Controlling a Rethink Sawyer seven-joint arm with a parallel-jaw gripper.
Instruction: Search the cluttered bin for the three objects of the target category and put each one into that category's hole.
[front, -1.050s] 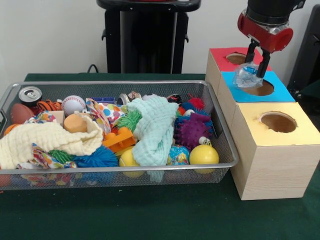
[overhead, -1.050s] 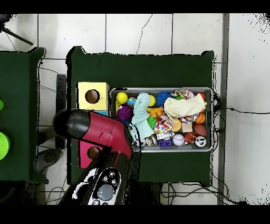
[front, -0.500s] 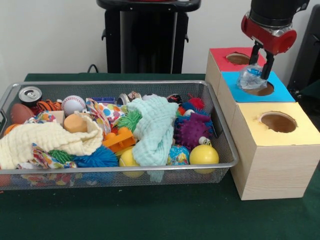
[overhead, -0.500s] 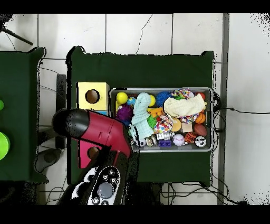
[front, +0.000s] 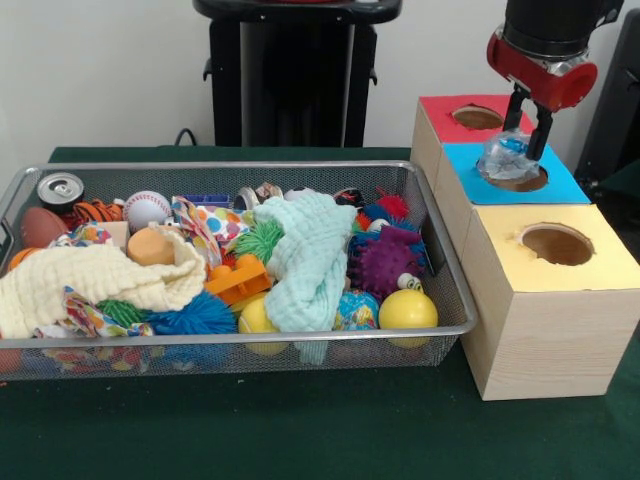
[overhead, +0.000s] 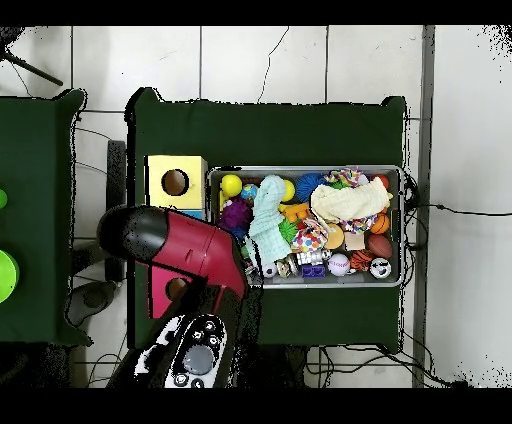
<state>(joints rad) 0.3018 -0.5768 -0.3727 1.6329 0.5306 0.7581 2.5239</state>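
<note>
My gripper (front: 523, 143) hangs over the blue-topped box (front: 565, 186) at the right of the front view, shut on a crumpled clear plastic bottle (front: 501, 158). The bottle sits just above the left rim of that box's round hole (front: 525, 180). A red-topped box (front: 441, 109) stands behind it and a yellow-topped box (front: 600, 266) in front. In the overhead view the red arm (overhead: 190, 250) covers the blue box and hides the gripper; the yellow box (overhead: 176, 182) and red box (overhead: 165, 292) show on either side.
A wire mesh bin (front: 250, 168) fills the left, crammed with a soda can (front: 60, 188), baseball (front: 147, 208), mint cloth (front: 310, 250), yellow cloth (front: 90, 280), purple spiky ball (front: 388, 258) and yellow ball (front: 408, 308). In the overhead view the bin (overhead: 300, 168) lies right of the boxes.
The gripper has carried the plastic bottle a little to the right and slightly down, closer over the blue box's hole. The bin's contents have not moved.
</note>
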